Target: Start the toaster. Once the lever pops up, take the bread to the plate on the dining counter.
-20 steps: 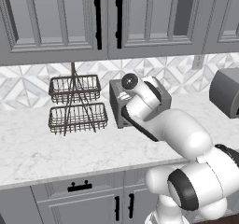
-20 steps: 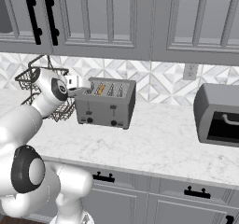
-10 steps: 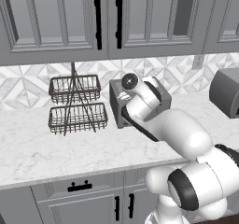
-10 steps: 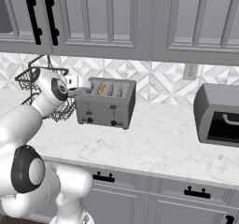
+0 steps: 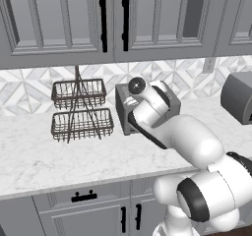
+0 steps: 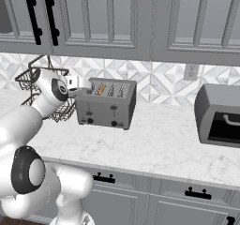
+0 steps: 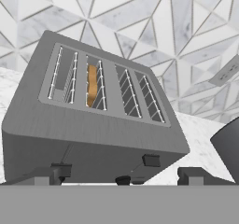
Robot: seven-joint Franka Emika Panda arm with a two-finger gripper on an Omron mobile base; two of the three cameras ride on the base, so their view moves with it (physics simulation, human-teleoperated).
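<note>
The toaster (image 7: 93, 120) sat on the marble bench (image 6: 159, 144) against the tiled backsplash (image 6: 154, 81), front with its levers and knobs facing the robot. The bread (image 7: 92, 84) was down in the second slot from the left in the hand view, top edge just below the slot rim. In the right base view it showed as a small orange sliver in one of the left slots (image 6: 101, 89).

The pincer (image 7: 121, 175) hung just in front of and above the toaster's front face, fingers spread wide, nothing between them. One slider lever (image 7: 151, 160) sat near the right fingertip, the other (image 7: 60, 170) close to the left fingertip.

Risks, as I judged them: with two levers on the front, pressing the wrong one would start the empty pair of slots and leave the bread untoasted. Wide-open fingers could straddle a lever rather than bear on it, so the push might slip off. A push that was too forward could slide the toaster back toward the wall. The wire basket rack (image 5: 78, 109) stood just beside the toaster, and the arm's elbow could brush it.

The grey oven box (image 6: 219, 115) sat well apart on the right.

No brand, label or readable writing was visible anywhere.
</note>
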